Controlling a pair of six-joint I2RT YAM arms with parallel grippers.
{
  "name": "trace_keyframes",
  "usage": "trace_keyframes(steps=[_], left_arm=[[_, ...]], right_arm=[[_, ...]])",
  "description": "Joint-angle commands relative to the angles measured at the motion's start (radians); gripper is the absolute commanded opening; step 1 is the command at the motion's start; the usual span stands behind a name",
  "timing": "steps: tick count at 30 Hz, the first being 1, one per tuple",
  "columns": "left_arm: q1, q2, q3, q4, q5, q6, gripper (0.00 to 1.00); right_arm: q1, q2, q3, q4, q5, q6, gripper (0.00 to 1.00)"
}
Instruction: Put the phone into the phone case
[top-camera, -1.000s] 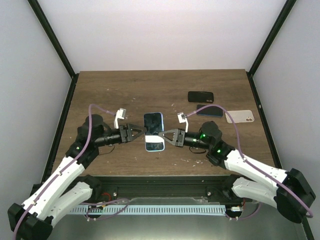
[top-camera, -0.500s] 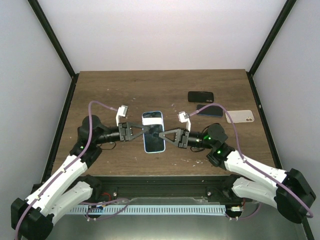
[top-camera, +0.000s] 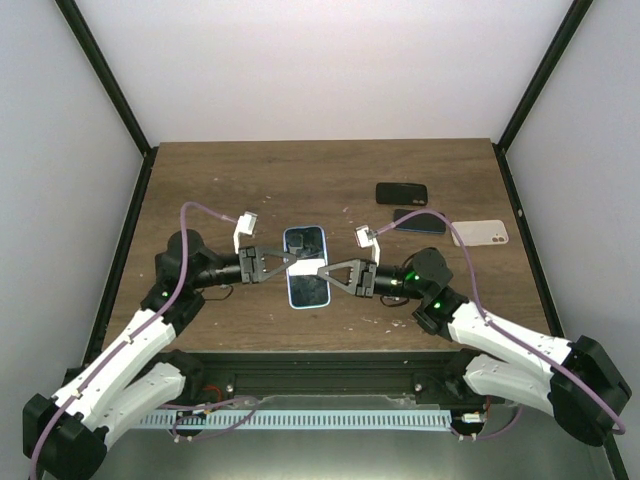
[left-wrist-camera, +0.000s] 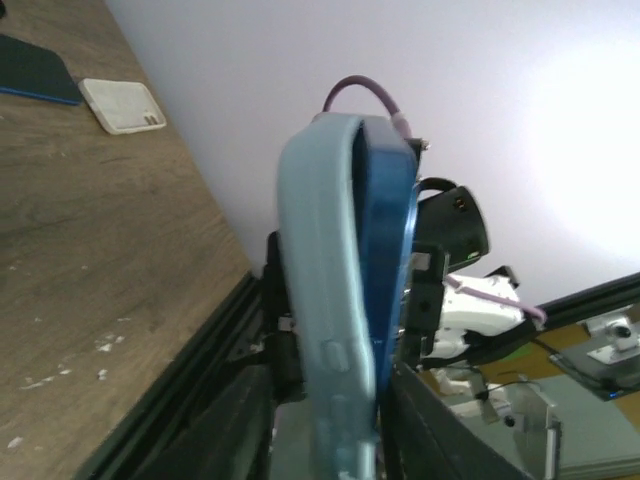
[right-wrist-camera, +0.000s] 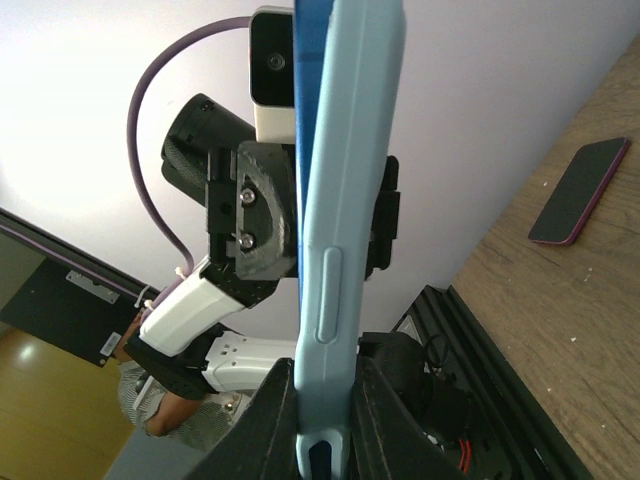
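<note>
A dark blue phone (top-camera: 306, 285) sits partly in a light blue phone case (top-camera: 305, 240), held above the table between both grippers. My left gripper (top-camera: 287, 262) is partly open around its left edge and my right gripper (top-camera: 323, 272) is shut on its right edge. In the left wrist view the case (left-wrist-camera: 325, 300) and the phone (left-wrist-camera: 392, 240) stand edge-on between the fingers (left-wrist-camera: 235, 430), and the phone's far end stands off the case. In the right wrist view the case (right-wrist-camera: 345, 200) fills the jaws, with the phone's blue edge (right-wrist-camera: 308, 100) behind it.
A black phone (top-camera: 401, 193), a dark phone (top-camera: 418, 221) and a pale case (top-camera: 480, 233) lie on the wooden table (top-camera: 230, 180) at the back right. The pale case (left-wrist-camera: 120, 105) also shows in the left wrist view.
The phone and case have shifted and tilted slightly between the grippers. The left gripper has moved a little to the right and away from me. The left gripper is less open than before; the right grip is unchanged.
</note>
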Motion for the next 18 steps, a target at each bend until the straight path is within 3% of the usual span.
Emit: trace_keyframes(steps=[1, 4, 10, 15, 18], left_arm=[[0.001, -0.007, 0.019, -0.078, -0.012, 0.001, 0.45], [-0.001, -0.021, -0.001, -0.07, -0.005, -0.025, 0.55], [0.0, -0.04, -0.062, -0.037, 0.032, -0.056, 0.55], [-0.012, -0.036, -0.07, -0.038, 0.039, -0.049, 0.48], [-0.012, -0.03, -0.068, -0.039, 0.035, -0.039, 0.29]], right_arm=[[0.008, -0.027, 0.025, 0.1, 0.042, -0.005, 0.05], [0.008, -0.034, 0.031, 0.123, 0.11, 0.007, 0.04], [0.008, -0.033, 0.087, 0.077, 0.211, -0.027, 0.04], [0.008, -0.001, 0.118, 0.06, 0.22, -0.041, 0.04], [0.008, 0.024, 0.118, 0.075, 0.203, -0.028, 0.04]])
